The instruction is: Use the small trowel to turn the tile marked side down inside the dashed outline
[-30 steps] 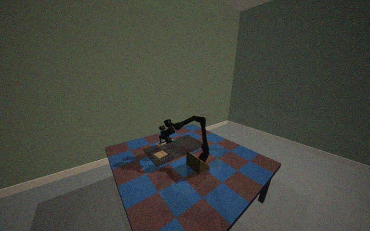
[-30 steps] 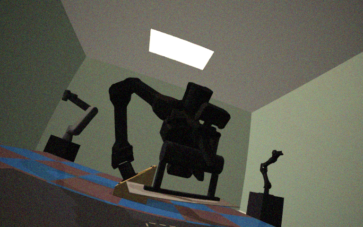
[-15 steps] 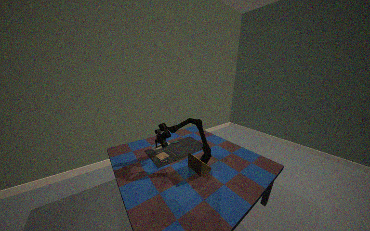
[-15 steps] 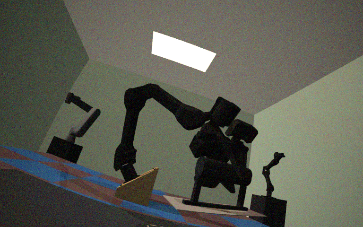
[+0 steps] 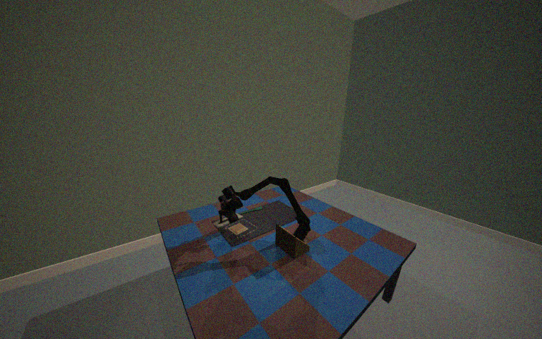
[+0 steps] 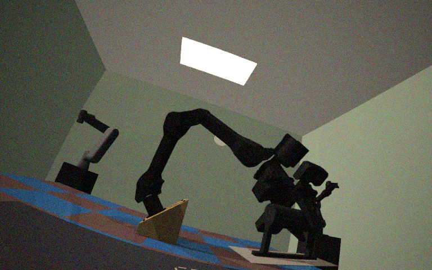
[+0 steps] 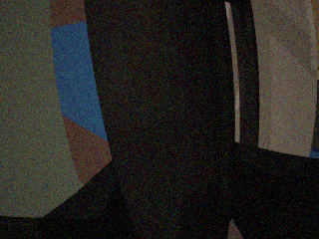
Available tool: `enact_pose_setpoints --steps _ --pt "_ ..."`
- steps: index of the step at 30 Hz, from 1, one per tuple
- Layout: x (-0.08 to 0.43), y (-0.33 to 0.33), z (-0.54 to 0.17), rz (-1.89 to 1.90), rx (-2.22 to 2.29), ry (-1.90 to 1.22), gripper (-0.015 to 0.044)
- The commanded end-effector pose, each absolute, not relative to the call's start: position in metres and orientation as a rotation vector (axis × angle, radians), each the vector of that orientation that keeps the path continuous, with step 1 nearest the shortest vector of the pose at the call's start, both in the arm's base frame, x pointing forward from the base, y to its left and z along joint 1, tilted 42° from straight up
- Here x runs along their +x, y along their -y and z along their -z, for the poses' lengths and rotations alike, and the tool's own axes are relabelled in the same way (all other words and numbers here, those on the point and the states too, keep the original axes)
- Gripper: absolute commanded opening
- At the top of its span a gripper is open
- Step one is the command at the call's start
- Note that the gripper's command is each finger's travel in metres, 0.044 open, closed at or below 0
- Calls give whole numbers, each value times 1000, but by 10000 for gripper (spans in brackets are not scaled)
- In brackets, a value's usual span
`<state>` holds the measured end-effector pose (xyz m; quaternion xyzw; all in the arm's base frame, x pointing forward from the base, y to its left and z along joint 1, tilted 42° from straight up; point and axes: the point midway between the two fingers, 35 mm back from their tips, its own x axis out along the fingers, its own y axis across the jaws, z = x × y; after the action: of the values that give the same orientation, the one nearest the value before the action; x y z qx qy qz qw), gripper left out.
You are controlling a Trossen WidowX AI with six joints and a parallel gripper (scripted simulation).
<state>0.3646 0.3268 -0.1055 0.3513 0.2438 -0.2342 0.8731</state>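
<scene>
My gripper point(image 5: 227, 221) point(image 6: 287, 254) points down and is shut on the trowel. The trowel's pale flat blade point(image 5: 219, 224) point(image 6: 286, 262) point(image 7: 286, 100) spreads out below the fingertips, low over the mat's far left end. Its handle is not distinct against the dark fingers. The tile point(image 5: 238, 228) is a small tan square with a paler border. It lies flat on the dark mat point(image 5: 275, 212), inside the dashed outline, just in front of the gripper. I cannot tell which side of the tile is up. In the wrist view a dark shape fills the middle.
A yellow-brown upright board point(image 5: 285, 243) point(image 6: 159, 227) stands by the arm's base. A thin teal strip point(image 5: 255, 209) lies on the mat behind the gripper. The table point(image 5: 263, 295) is checked blue and brown. Another arm point(image 6: 103, 144) stands in the background.
</scene>
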Motion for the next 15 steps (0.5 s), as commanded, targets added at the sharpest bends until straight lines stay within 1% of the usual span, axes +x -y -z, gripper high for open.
enact_pose_setpoints --steps 1,15 --pt "357 -343 119 476 748 -495 0" --pt "325 -369 173 460 748 -474 0"
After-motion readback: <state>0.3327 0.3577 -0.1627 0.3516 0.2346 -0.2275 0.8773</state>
